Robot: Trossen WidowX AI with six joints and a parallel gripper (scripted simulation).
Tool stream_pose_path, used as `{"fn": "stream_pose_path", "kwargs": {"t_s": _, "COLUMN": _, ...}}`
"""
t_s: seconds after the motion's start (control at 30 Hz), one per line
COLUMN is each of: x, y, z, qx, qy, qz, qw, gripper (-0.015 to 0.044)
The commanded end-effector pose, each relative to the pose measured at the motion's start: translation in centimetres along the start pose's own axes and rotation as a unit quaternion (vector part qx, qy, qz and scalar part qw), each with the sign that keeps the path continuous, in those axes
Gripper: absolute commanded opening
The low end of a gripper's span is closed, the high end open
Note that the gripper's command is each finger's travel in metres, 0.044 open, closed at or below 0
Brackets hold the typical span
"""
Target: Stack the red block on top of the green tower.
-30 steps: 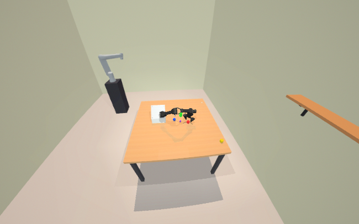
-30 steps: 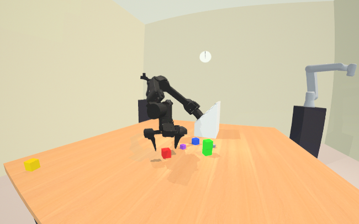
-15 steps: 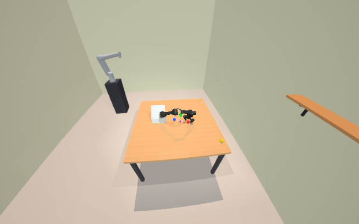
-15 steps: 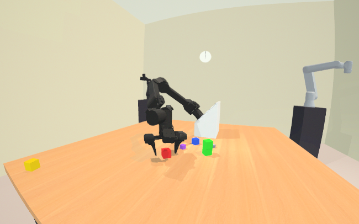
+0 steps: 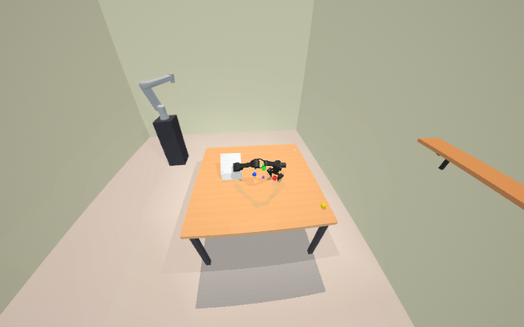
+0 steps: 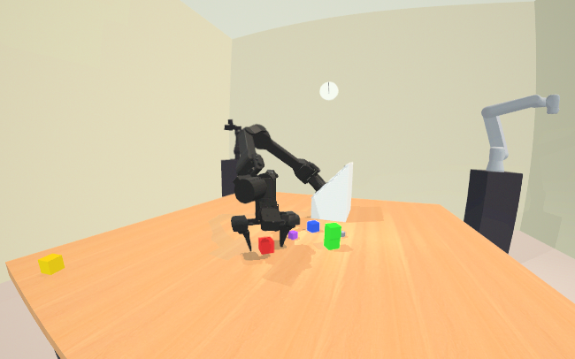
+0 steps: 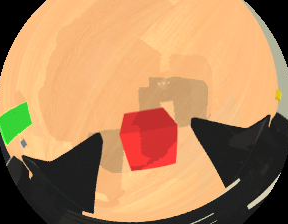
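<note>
The red block (image 5: 274, 178) (image 6: 265, 245) (image 7: 152, 147) sits on the wooden table (image 5: 251, 219) (image 6: 370, 302). My gripper (image 6: 265, 248) (image 7: 146, 126) points down, wide open, with its fingertips low near the table. One finger stands on either side of the red block, and the wrist view shows a gap on both sides. The green tower (image 5: 264, 167) (image 6: 332, 236) (image 7: 15, 122) is two green blocks stacked upright. It stands right of the gripper in the exterior view and at the left edge of the wrist view.
A purple block (image 5: 263, 176) (image 6: 293, 234) and a blue block (image 5: 254, 174) (image 6: 312, 226) lie behind, between gripper and tower in the exterior view. A small grey block (image 6: 342, 233) (image 7: 23, 143) is beside the tower. A white wedge (image 6: 334, 202) stands by the arm's base. A yellow block (image 5: 323, 205) (image 6: 51, 263) is far off.
</note>
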State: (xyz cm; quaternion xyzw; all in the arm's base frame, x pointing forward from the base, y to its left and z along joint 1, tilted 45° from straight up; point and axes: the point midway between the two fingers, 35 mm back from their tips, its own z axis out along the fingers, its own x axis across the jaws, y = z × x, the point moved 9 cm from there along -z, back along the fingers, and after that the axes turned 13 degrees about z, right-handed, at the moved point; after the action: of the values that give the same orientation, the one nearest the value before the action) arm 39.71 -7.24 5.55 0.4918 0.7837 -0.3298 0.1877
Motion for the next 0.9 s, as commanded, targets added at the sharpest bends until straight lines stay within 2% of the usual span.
{"fn": "stream_pose_path", "kwargs": {"t_s": 0.0, "x": 0.0, "y": 0.0, "z": 0.0, "qx": 0.002, "qy": -0.001, "qz": -0.002, "qw": 1.000, "gripper": 0.0388}}
{"fn": "stream_pose_path", "kwargs": {"t_s": 0.3, "x": 0.0, "y": 0.0, "z": 0.0, "qx": 0.002, "qy": -0.001, "qz": -0.002, "qw": 1.000, "gripper": 0.0151}}
{"fn": "stream_pose_path", "kwargs": {"t_s": 0.5, "x": 0.0, "y": 0.0, "z": 0.0, "qx": 0.002, "qy": -0.001, "qz": -0.002, "qw": 1.000, "gripper": 0.0111}}
{"fn": "stream_pose_path", "kwargs": {"t_s": 0.63, "x": 0.0, "y": 0.0, "z": -1.0, "qx": 0.002, "qy": -0.001, "qz": -0.002, "qw": 1.000, "gripper": 0.0006}}
{"fn": "stream_pose_path", "kwargs": {"t_s": 0.87, "x": 0.1, "y": 0.1, "z": -4.8, "qx": 0.001, "qy": 0.000, "qz": -0.002, "qw": 1.000, "gripper": 0.0000}}
